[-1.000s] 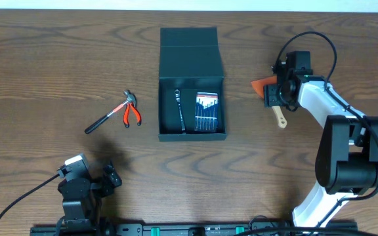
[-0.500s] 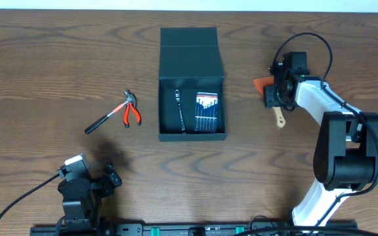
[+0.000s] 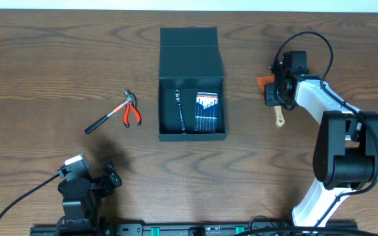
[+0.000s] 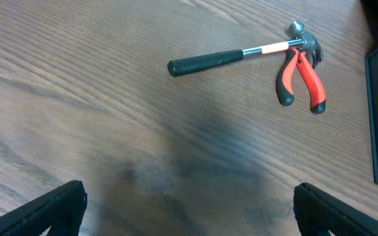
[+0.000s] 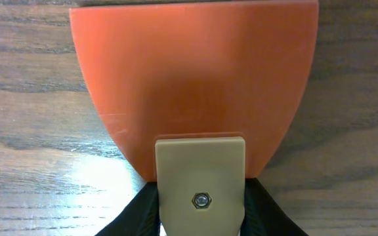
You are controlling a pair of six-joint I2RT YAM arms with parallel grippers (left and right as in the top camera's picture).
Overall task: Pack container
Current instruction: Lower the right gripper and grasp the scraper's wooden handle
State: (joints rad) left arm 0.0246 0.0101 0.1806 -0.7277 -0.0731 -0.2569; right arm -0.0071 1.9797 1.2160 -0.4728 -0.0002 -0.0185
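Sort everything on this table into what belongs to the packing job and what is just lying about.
In the job: container, open; black tool and carded tool set inside it; orange scraper, held by the right gripper.

Lying about: hammer and red-handled pliers, together left of the container, untouched; probably to be packed later.

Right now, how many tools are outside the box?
3: hammer and pliers touching, left of the box; scraper right of it, in the right gripper. None seem hidden.

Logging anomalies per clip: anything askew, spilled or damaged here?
Nothing stands out. The container sits square with its lid open, tools flat inside; the hammer and pliers lie touching on the table.
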